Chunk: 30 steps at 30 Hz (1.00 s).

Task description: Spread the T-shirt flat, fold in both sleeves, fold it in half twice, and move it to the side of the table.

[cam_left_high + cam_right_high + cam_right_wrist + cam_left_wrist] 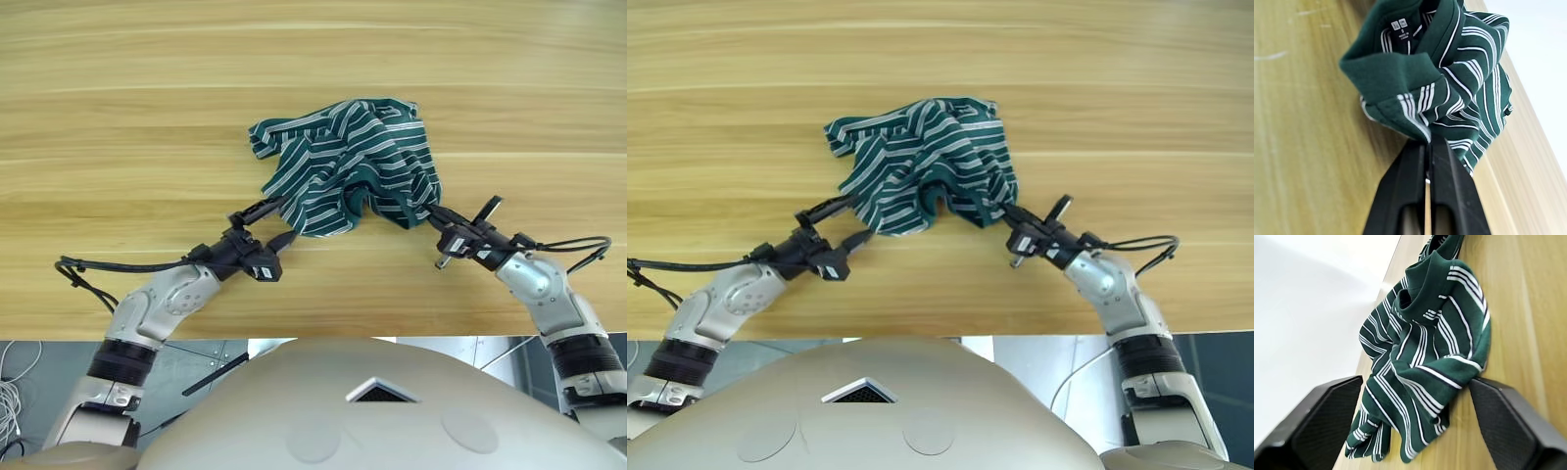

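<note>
One broad wooden bench (118, 117) with a pale lengthwise grain carries everything, its near edge running just in front of the robot. On it, around the middle and a little to the right, lies a dark green T-shirt (348, 162) with thin white stripes, bunched into a crumpled heap with deep folds rather than laid flat; its far part rests on the wood while its near edges are drawn down toward the two arms. The left hand (278, 221) sits at the near left corner of the heap, spread wide: its two black fingers (1317, 426) stand well apart with a hanging fold of striped cloth between them, one finger just touching the fabric, and nothing pinched. The right hand (432, 211) is at the near right corner, its fingers (1405, 186) pressed together on a folded hem of the T-shirt, which rises straight out of the closed tips. Close to that grip, a small dark neck label (1399, 24) shows inside the collar.
</note>
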Each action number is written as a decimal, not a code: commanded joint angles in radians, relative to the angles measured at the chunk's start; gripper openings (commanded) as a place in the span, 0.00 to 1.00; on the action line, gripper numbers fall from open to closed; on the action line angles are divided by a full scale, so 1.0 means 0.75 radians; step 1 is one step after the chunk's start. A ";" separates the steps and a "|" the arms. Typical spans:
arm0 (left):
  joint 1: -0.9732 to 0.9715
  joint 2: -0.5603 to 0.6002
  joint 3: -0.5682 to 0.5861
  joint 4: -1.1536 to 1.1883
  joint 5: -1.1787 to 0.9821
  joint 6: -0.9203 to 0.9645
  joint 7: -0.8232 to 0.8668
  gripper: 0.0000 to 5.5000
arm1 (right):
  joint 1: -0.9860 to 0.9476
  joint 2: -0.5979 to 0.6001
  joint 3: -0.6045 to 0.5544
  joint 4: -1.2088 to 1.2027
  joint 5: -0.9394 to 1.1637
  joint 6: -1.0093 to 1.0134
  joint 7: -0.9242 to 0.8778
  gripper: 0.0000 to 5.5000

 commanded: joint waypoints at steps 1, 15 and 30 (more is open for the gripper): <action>-0.037 -0.041 -0.056 0.088 0.079 0.059 0.047 0.73 | -0.008 0.002 0.007 0.042 -0.021 0.004 -0.005 0.01; -0.109 -0.039 -0.119 0.205 0.118 0.150 0.160 0.33 | 0.004 0.001 0.001 0.012 -0.015 -0.014 -0.025 0.00; -0.108 -0.036 -0.084 0.195 -0.166 0.074 0.153 0.00 | -0.039 0.035 -0.065 -0.017 0.061 -0.034 -0.086 0.00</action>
